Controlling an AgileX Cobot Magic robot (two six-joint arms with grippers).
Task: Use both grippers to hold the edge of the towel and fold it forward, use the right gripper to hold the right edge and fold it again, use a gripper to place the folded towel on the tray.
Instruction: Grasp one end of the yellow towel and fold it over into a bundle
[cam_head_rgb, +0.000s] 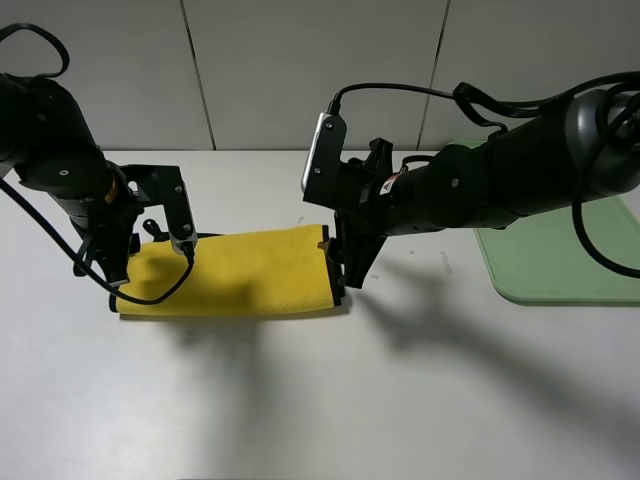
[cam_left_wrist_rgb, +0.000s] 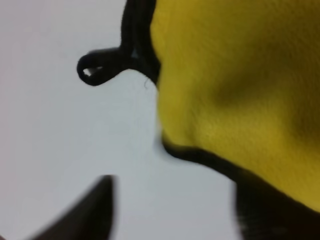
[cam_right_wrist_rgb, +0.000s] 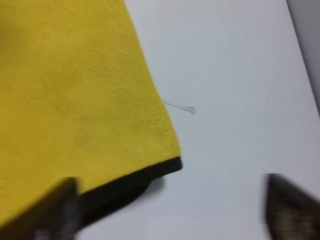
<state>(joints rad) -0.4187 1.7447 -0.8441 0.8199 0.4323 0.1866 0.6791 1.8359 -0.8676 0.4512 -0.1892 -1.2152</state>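
Note:
The yellow towel (cam_head_rgb: 250, 270) lies folded into a long strip on the white table. My left gripper (cam_head_rgb: 125, 262) hangs over the strip's left end. In the left wrist view that gripper (cam_left_wrist_rgb: 180, 220) is open, with the black edge of the towel (cam_left_wrist_rgb: 200, 156) and the corner loop (cam_left_wrist_rgb: 97, 67) lying free in front of it. My right gripper (cam_head_rgb: 348, 275) stands at the strip's right end. Its wrist view shows this gripper (cam_right_wrist_rgb: 172, 210) open too, its fingers wide apart around a trimmed corner (cam_right_wrist_rgb: 135, 180) without pinching it. The pale green tray (cam_head_rgb: 560, 260) lies at the far right.
The right arm (cam_head_rgb: 500, 180) reaches in from the right, above the tray's far-left part. A thin pale thread (cam_right_wrist_rgb: 180, 107) lies on the table beside the towel. Bare white table runs along the front.

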